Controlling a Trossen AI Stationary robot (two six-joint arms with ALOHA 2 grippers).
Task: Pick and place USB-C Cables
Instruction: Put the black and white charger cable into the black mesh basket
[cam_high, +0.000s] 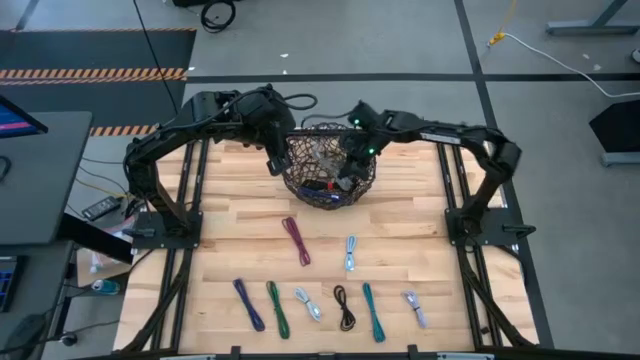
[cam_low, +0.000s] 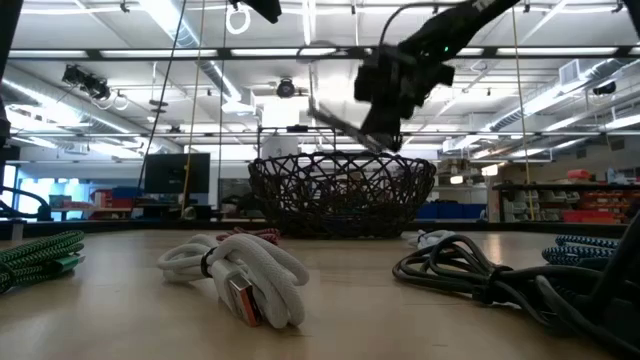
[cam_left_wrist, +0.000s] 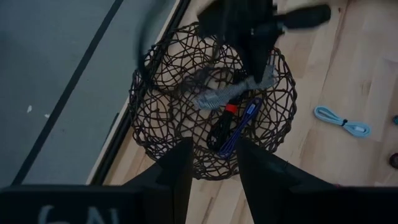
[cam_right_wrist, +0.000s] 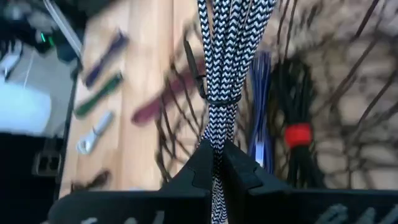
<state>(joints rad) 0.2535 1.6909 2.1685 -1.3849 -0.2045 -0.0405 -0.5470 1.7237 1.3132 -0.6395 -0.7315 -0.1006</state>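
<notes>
Eight folded USB-C Cables (cam_high: 296, 240), purple, green, silvery, black, teal and magenta, lie across the table's (cam_high: 420, 250) near half. Beyond, near the far edge, the right gripper (cam_right_wrist: 217, 155) pinches a black-and-white braided cable (cam_right_wrist: 217, 74) over the wire basket (cam_high: 300, 190), which holds blue and black bundles. The left gripper (cam_left_wrist: 211, 152) hangs beside it, fingers apart.

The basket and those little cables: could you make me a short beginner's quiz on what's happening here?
1. True or false: the right gripper is shut on a black-and-white braided cable above the wire basket.
2. How many cable bundles lie loose on the table in the high view? A) three B) eight C) twelve
3. Fill in: the black cable inside the basket has a ___ band.

Key: 1 true. 2 B. 3 red.
</notes>
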